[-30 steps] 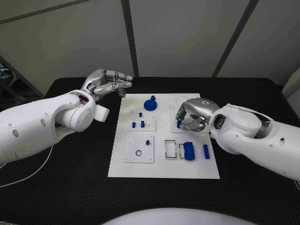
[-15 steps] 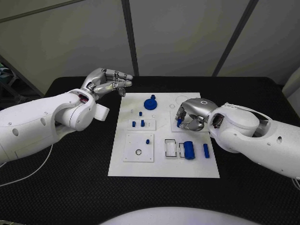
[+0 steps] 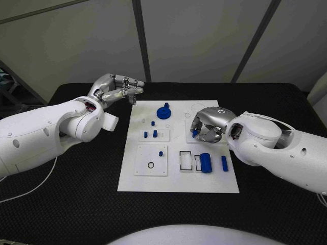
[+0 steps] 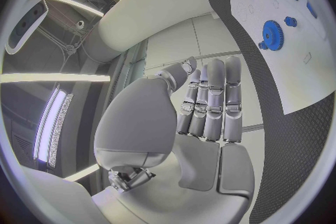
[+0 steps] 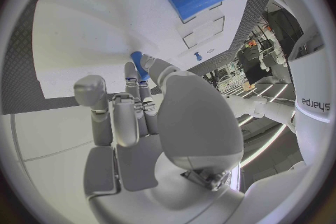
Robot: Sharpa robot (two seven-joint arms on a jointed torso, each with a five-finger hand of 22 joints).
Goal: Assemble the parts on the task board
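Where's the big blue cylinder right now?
Head view: the big blue cylinder lies on the white task board's near right part, between a clear rectangular tray and a slim blue bar.

One head camera looks down; two fisheye wrist cameras look along the palms.

The head view looks steeply down at the table (image 3: 75,214), task board (image 3: 180,178) centred. Each wrist view sits close behind its hand; the left hand (image 4: 203,106) view shares the board's blue gear (image 4: 271,35) with the head view.

Even bright light, sharp (wrist views fisheye-bent)
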